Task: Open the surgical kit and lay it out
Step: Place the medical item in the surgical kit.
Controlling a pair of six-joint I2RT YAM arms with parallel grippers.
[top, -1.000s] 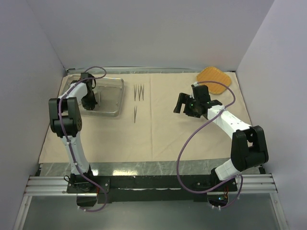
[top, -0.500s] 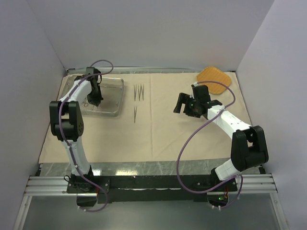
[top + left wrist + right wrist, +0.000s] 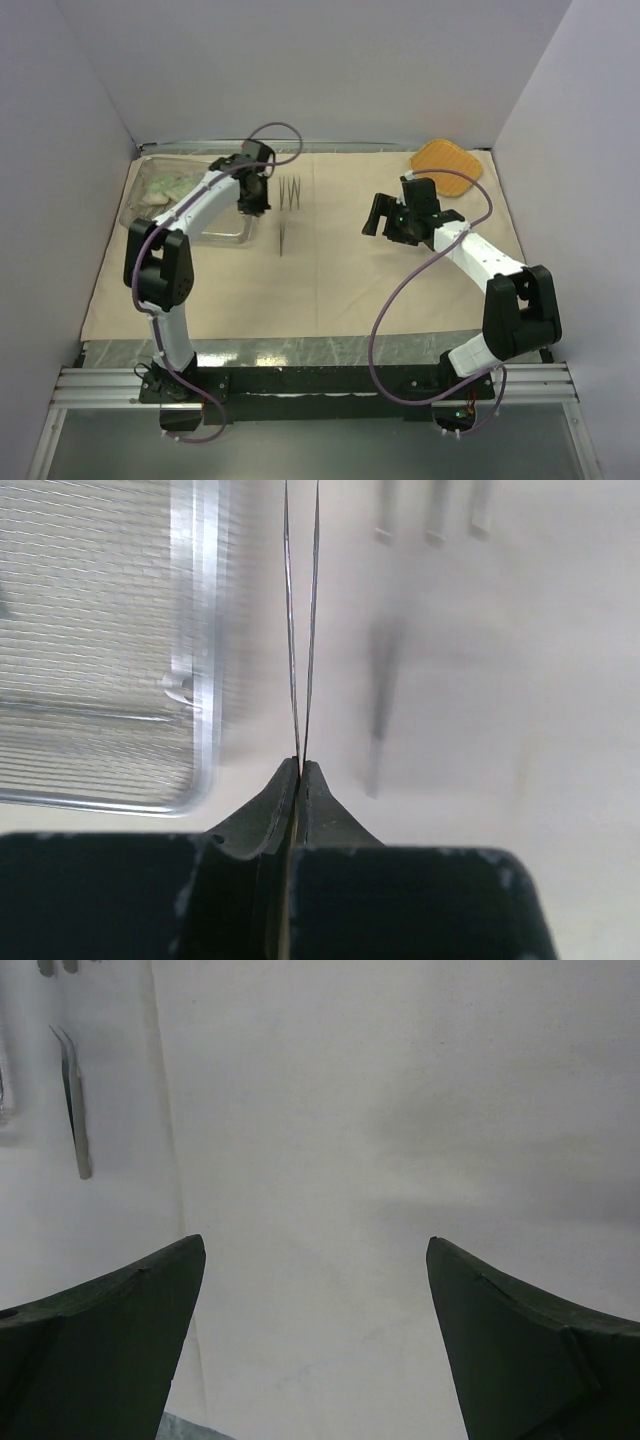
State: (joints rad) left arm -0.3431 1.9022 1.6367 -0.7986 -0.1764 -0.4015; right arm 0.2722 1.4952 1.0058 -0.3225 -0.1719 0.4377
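Top view: the left tool (image 3: 252,192) hangs at the right rim of the wire-mesh tray (image 3: 215,228), with beige cloth (image 3: 330,280) stretching wide alongside. Left wrist: it pinches thin tweezers (image 3: 301,630). Right wrist: the right tool (image 3: 315,1248) gapes wide over open cloth.

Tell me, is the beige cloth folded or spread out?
Spread out. The cloth lies flat in one wide sheet, and the tray and the loose tweezers rest on it.

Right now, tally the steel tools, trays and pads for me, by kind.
Steel instruments lying on the cloth: 4
Tweezers in the left gripper: 1
Mesh tray: 1
Orange pad: 1
Total: 7
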